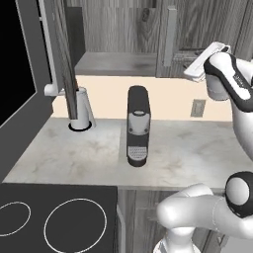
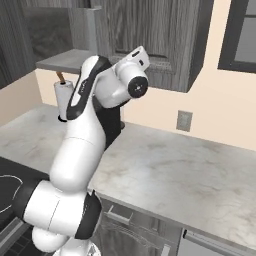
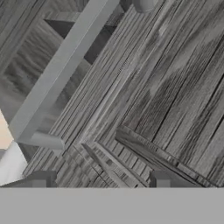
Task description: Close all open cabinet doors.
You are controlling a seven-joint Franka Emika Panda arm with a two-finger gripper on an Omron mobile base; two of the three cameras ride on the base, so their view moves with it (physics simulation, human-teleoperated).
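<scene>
Now, end effector [image 3: 99, 178] up against an upper cabinet door [image 3: 166, 87], beside its bar handle [image 3: 61, 70].
Fingers apart, holding nothing; judged mid-push, next pressing the panel flush.

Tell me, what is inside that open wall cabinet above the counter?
The open cabinet shows a bare grey shelf and a wood-grain back wall. Nothing visible sits on the shelf. Its swung-out door and the cabinet's frame hide the left and right ends.

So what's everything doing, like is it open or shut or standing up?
left cabinet door: swung wide open.
right cabinet door: shut or just ajar, cannot tell.
gripper: open, facing the right cabinet door.
coffee machine: upright on the counter.
paper towel roll: standing upright.
</scene>
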